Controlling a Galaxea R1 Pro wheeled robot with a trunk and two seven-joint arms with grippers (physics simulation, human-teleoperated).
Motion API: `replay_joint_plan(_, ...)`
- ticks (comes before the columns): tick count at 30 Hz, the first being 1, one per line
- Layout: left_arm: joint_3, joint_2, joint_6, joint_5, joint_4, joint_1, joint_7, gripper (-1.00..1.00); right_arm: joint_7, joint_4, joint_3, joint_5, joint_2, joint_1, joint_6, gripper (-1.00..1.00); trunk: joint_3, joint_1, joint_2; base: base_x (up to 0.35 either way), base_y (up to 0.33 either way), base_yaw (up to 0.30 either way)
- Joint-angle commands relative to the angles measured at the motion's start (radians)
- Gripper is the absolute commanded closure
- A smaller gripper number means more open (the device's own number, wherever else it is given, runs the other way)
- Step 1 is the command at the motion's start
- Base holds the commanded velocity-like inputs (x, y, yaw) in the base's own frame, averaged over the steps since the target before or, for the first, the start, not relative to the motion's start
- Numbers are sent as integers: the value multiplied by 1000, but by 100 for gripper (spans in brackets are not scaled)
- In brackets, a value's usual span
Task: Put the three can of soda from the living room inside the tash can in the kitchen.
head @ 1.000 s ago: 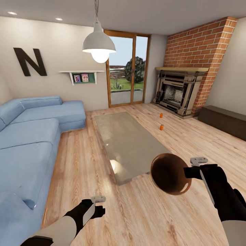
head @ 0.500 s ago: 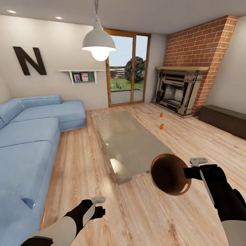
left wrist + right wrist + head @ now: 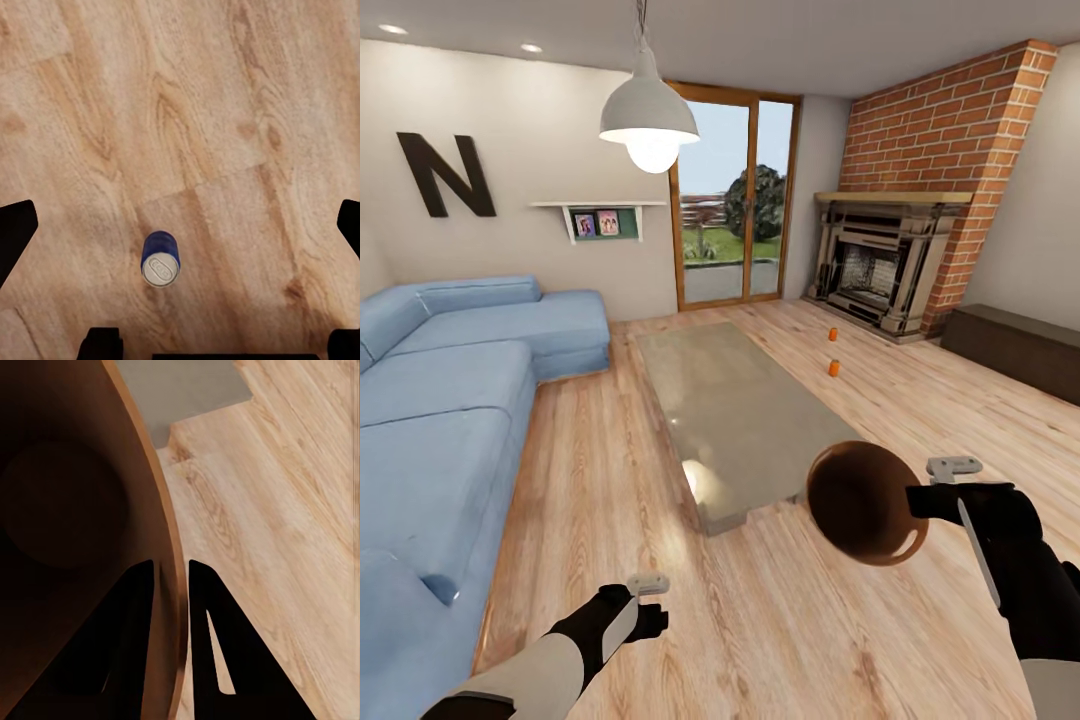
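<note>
Head view: right gripper clamped on trash can rim, interior bare. Two soda cans beyond coffee table, floor-standing. Left gripper fingers spread.

blue sofa | glass coffee table | brick fireplace | pendant lamp

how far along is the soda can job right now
Early stage. Done: the right end effector grips the trash can by its rim, and its inside looks empty. In hand: carrying it through the living room. Left: two orange cans stand on the floor near the fireplace; no third orange can is visible.
</note>
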Motion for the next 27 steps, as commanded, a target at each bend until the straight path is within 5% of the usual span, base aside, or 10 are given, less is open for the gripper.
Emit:
replay_joint_plan(1,0,0,0,0,0,0,0,-100,5,-3,-3,-19,0,1,1,100,-3,4,-7,0,0,0)
replay_joint_plan(27,-1,-2,3,-2,24,3,-2,-100,5,-4,-6,-18,1,4,1,100,-81,100,-182,0,0,0)
